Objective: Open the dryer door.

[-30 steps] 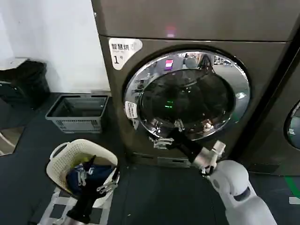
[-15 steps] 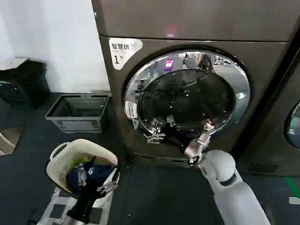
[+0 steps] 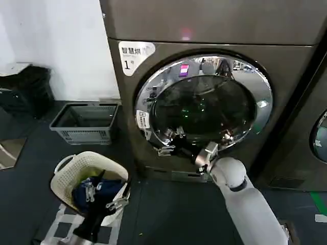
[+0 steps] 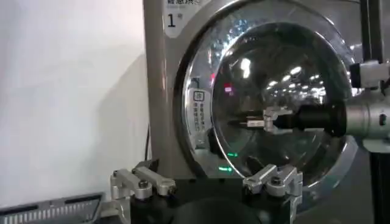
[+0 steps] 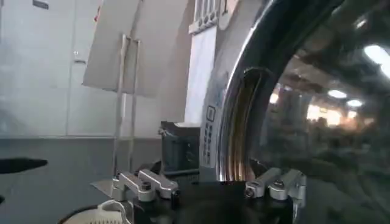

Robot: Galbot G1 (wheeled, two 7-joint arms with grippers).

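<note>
The dryer (image 3: 286, 76) is a bronze-grey machine with a white label marked "1" (image 3: 134, 55). Its dryer door (image 3: 204, 104), chrome rim around dark glass, lies flush against the front. My right gripper (image 3: 171, 142) is open at the door's lower-left rim. In the right wrist view the chrome rim (image 5: 244, 122) stands between the spread fingers of that gripper (image 5: 210, 185). My left gripper (image 3: 104, 196) hangs open over the white basket, low on the left. The left wrist view shows the left gripper (image 4: 208, 182) open, the door (image 4: 286, 103) beyond it, and the right gripper (image 4: 250, 122) at the glass.
A white laundry basket (image 3: 64, 176) holding blue clothes sits on the dark floor at the lower left. Behind it a grey crate (image 3: 84, 122) stands by the white wall. A neighbouring dark machine (image 3: 319, 135) borders the dryer on the right.
My right gripper has slid left along the door's lower rim toward its left edge, and the forearm has followed. The left arm and the door have not moved.
</note>
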